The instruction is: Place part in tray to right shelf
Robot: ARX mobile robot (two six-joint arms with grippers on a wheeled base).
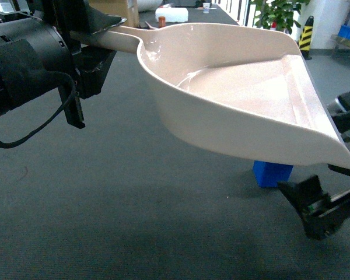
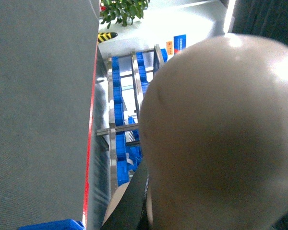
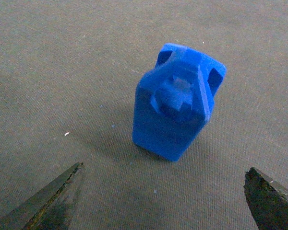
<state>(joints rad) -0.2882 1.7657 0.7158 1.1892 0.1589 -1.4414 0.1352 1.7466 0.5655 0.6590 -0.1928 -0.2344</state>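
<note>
The tray (image 1: 239,87), a cream glossy scoop, hangs tilted above the grey table, and my left gripper (image 1: 102,36) is shut on its handle at the upper left. In the left wrist view the tray's underside (image 2: 221,139) fills the right side, with one black finger (image 2: 134,201) against it. The part (image 3: 177,108), a small bright-blue jerrycan block, stands on the grey mat; in the head view the part (image 1: 273,173) peeks out below the tray's front lip. My right gripper (image 3: 163,196) is open just short of it, one fingertip on each side. The right shelf (image 2: 116,120), steel with blue crates, shows past the table edge.
A red stripe (image 2: 90,143) marks the table edge. The blue part's top (image 2: 53,224) sits at the bottom of the left wrist view. Far back stand a white container (image 1: 171,14), a cup (image 1: 206,7), a plant (image 1: 277,14) and a yellow-black bollard (image 1: 305,35).
</note>
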